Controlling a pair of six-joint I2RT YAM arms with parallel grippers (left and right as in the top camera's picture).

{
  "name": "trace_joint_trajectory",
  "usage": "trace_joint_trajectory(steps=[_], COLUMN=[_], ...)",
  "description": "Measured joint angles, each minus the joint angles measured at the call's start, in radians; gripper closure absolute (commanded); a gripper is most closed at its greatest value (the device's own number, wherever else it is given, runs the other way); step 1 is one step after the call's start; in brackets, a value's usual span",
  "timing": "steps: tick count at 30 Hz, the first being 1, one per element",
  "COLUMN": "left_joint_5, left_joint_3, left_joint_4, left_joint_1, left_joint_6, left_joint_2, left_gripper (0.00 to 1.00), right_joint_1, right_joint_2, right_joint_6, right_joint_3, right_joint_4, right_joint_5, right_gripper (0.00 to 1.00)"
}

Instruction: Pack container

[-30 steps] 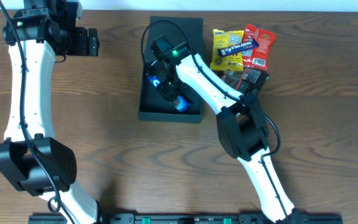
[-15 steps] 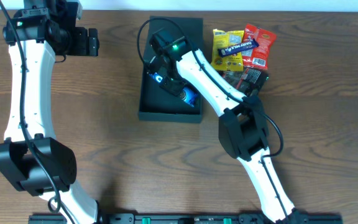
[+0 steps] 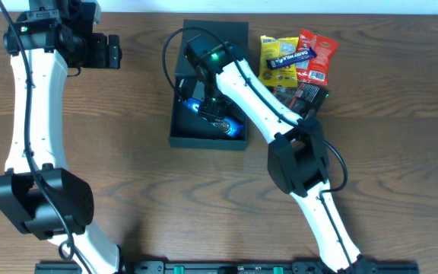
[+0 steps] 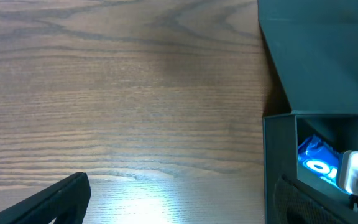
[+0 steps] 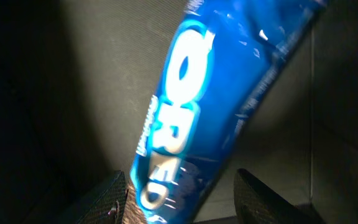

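The container (image 3: pixel 204 142) is a dark box with its flap lid open at the back, standing at table centre. A blue Oreo packet (image 3: pixel 232 126) lies on its floor. My right gripper (image 3: pixel 213 108) reaches down into the box. In the right wrist view its fingers (image 5: pixel 182 193) are apart. The packet (image 5: pixel 197 112) runs between them, against the left finger and apart from the right one. My left gripper (image 3: pixel 114 52) is open and empty over bare wood at the far left. In its view (image 4: pixel 179 202) the box wall (image 4: pixel 278 155) and the packet (image 4: pixel 316 163) show on the right.
A pile of snack packets lies right of the box: a yellow one (image 3: pixel 278 57), a red one (image 3: pixel 316 55) and a dark one (image 3: pixel 304 96). The right arm crosses between the box and this pile.
My right wrist has shifted and turned inside the box, and the blue packet now lies lower and more stretched out on the box floor. The left arm has not moved.
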Motion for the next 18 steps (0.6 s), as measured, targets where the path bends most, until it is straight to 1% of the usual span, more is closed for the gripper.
trace_joint_trajectory(steps=[2,5,7,9,18], left_joint_5=[0.000,0.000,0.000,0.000,0.000], left_joint_3=[0.000,0.000,0.000,0.000,0.000], left_joint_4=[0.000,0.000,-0.002,-0.004,-0.007], left_joint_1=[0.000,0.000,0.000,0.000,0.000], left_joint_6=[0.000,0.000,0.000,0.000,0.000], left_joint_2=[0.000,0.000,0.000,0.000,0.000], left_gripper=[0.05,0.05,0.05,0.04,0.05], right_joint_1=[0.000,0.000,0.000,0.000,0.000], right_joint_2=[0.000,0.000,0.000,0.000,0.000], right_joint_6=[-0.027,-0.056,-0.071,-0.075,-0.084], right_joint_3=[0.000,0.000,0.000,0.000,0.000], right_joint_4=[0.004,0.006,0.003,0.002,-0.014], right_joint_5=[-0.011,-0.024,-0.028,-0.028,-0.032], right_gripper=[0.38,0.36,0.29,0.26,0.28])
